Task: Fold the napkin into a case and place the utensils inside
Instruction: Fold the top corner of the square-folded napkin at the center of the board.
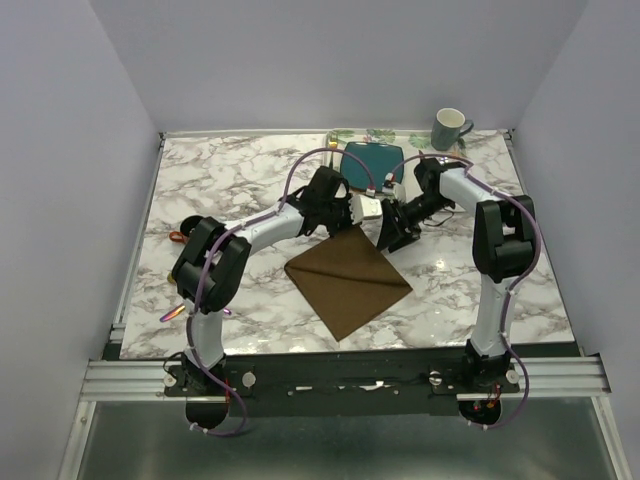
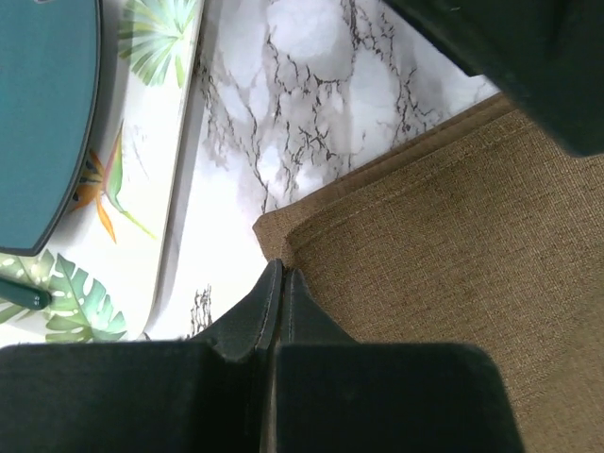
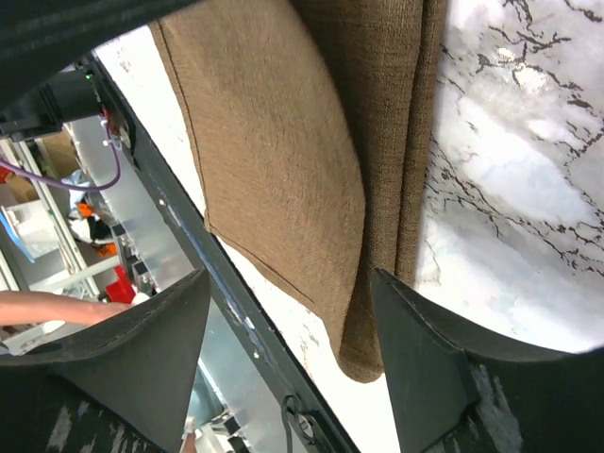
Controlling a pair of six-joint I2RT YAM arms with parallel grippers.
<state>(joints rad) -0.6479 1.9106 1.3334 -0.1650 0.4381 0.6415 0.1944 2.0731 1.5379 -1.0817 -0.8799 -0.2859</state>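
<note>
My left gripper [image 2: 280,276] is shut at the napkin [image 2: 453,274] corner and my right gripper [image 3: 288,283] is wide open and empty, so the unpinned fold could flop open.

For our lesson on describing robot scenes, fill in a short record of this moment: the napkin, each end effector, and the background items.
napkin: brown cloth, folded, lying as a diamond
left end effector: shut, tips at a napkin corner
right end effector: open, astride the napkin's folded edge
teal plate: on leaf-print placemat, beyond the napkin
mug: far right corner
</note>
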